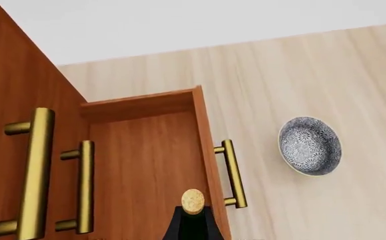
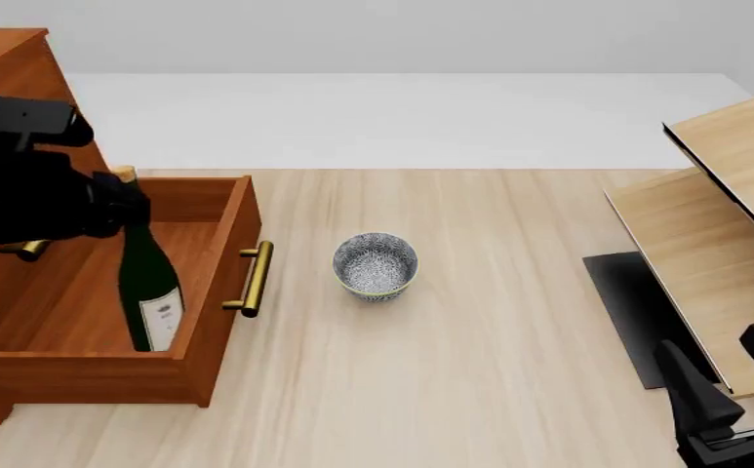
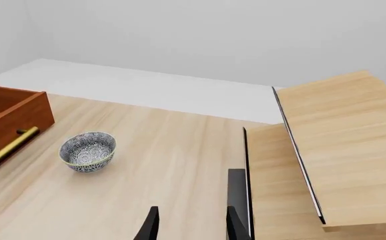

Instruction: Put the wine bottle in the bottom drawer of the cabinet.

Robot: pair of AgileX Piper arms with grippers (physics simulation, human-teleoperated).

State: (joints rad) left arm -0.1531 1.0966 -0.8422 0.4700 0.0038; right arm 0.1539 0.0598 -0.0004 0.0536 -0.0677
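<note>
Left arm: black, extended at the far left. Left gripper (image 2: 116,210): fingers hidden, state undeterminable. Right arm: low at the near right corner. Right gripper (image 3: 189,225): fingers parted, holding nothing, pointing forward.

Cork-topped wine bottle (image 1: 193,220) inside pulled-out bottom drawer (image 1: 149,165). Brass bar handle (image 1: 232,173) on drawer front. Speckled bowl (image 1: 309,145) on pale wood table (image 1: 352,80), apart from drawer.

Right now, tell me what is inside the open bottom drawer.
The wine bottle stands tilted inside the bottom drawer, base on its floor, cork up. The left arm covers its neck and the drawer's back corner, so anything there is hidden. The left claw itself is not visible.
</note>
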